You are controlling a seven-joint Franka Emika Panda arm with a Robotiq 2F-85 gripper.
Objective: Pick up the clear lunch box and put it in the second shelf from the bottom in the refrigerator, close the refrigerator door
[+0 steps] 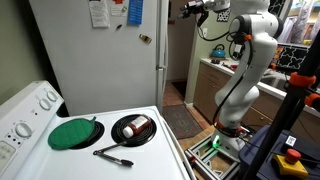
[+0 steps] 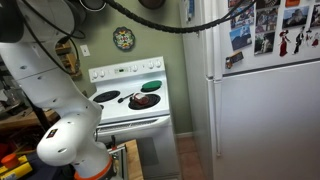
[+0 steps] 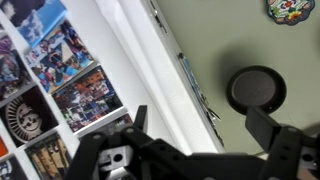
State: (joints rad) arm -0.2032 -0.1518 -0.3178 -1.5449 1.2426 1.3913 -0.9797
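Overhead, the Robotiq gripper [image 3: 200,128] hangs with its black fingers [image 3: 275,130] spread and empty, high near the tall grey-white refrigerator [image 1: 95,60]. Below, what appears to be the small translucent clear lunch box [image 1: 139,124] sits on a round black burner [image 1: 125,132] on the white stove-top table [image 1: 150,150]. A clean pickup calls for a straight descent, fingers straddling the box's sides.

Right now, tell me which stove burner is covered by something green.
The back burner nearest the control panel, under the round green pot holder. The burner beside it holds the lunch box instead; in an exterior view the other back burner looks bare.
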